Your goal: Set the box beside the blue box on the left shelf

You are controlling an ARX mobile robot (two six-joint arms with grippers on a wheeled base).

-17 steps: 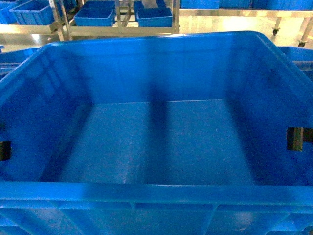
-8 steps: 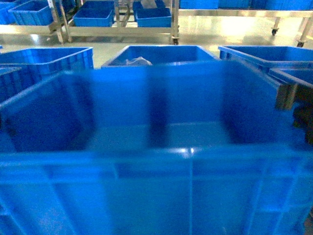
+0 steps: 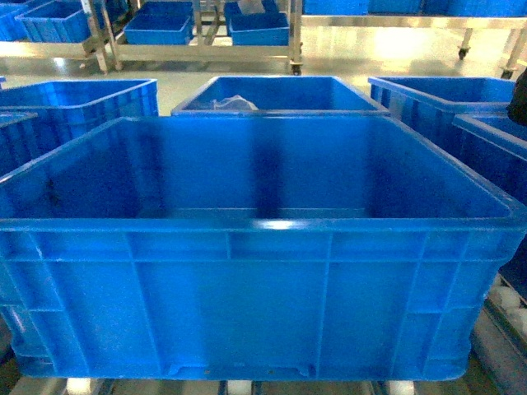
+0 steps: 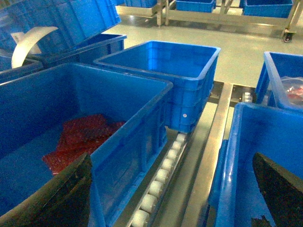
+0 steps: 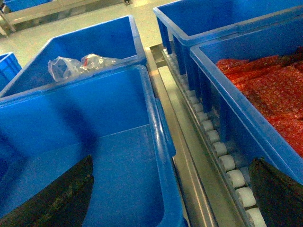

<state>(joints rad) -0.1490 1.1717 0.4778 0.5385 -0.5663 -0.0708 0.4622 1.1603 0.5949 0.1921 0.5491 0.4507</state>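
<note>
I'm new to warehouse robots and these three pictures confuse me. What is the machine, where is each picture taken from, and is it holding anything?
The machine is a wheeled robot with two arms, each ending in a gripper. One picture comes from a camera on its head, looking forward; the other two come from cameras on its wrists.

The head view is filled by a large blue crate, open-topped and empty, resting on a roller track. More blue crates stand behind and beside it.

The left wrist view looks over the gap to its left: a neighbouring crate holds red packets. The dark shapes in the bottom corners are the left gripper fingers, spread apart with nothing between them.

The right wrist view shows the same on the other side: the right gripper open, and another crate of red packets. Nothing is held.
</note>
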